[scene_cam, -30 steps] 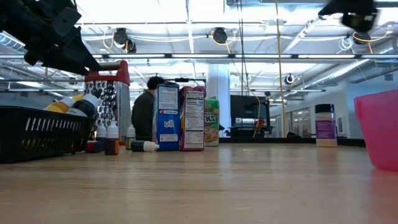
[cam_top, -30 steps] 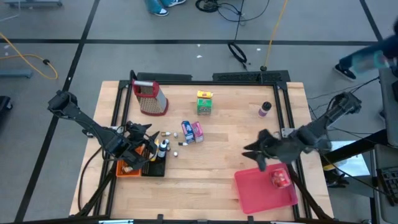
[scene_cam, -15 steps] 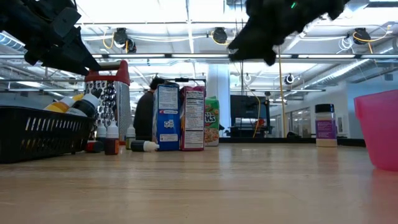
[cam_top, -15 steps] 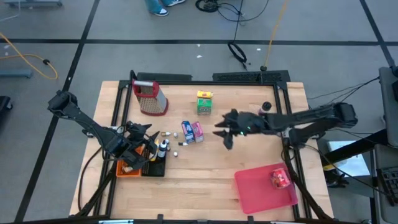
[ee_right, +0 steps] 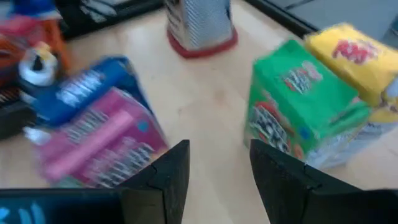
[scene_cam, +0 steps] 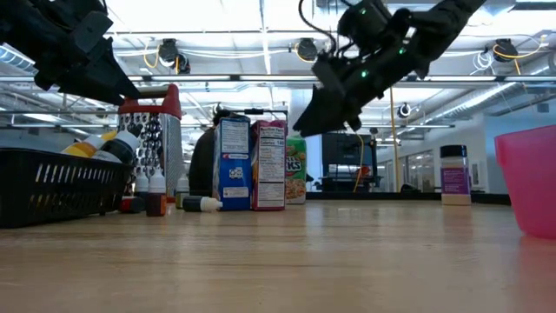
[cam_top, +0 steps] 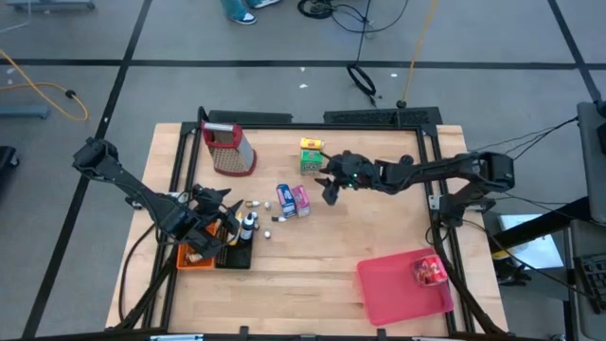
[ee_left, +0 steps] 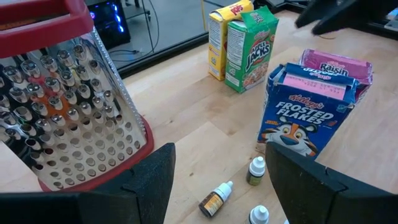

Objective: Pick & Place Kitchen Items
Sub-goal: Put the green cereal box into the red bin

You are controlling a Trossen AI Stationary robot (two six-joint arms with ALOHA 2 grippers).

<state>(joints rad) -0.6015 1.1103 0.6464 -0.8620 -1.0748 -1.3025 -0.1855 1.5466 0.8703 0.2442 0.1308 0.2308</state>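
Green [ee_right: 292, 106] and yellow [ee_right: 354, 56] cartons stand joined near the table's far middle [cam_top: 311, 156]. Blue [cam_top: 283, 199] and pink [cam_top: 300, 200] cartons stand side by side in the middle. Little white-capped bottles [ee_left: 216, 200] are on the wood beside them. My right gripper [cam_top: 324, 187] hovers open between the two carton pairs, touching nothing; the right wrist view [ee_right: 217, 186] shows the cartons ahead. My left gripper [cam_top: 220, 210] hangs open above the black basket [cam_top: 235, 254], with its gap [ee_left: 217, 186] showing little bottles on the wood.
A red-topped metal grater [cam_top: 227, 149] stands at the far left. A pink tray [cam_top: 388, 294] at the near right holds a red item [cam_top: 428, 273]. A purple-labelled shaker [cam_top: 403, 167] stands far right. An orange bin [cam_top: 194, 258] lies by the basket. Bare wood spans the middle.
My right gripper has swung from beside the pink tray toward the table's left and far edge, coming down in the low view, and now hangs by the cartons in the middle. The left arm and all the objects have kept still.
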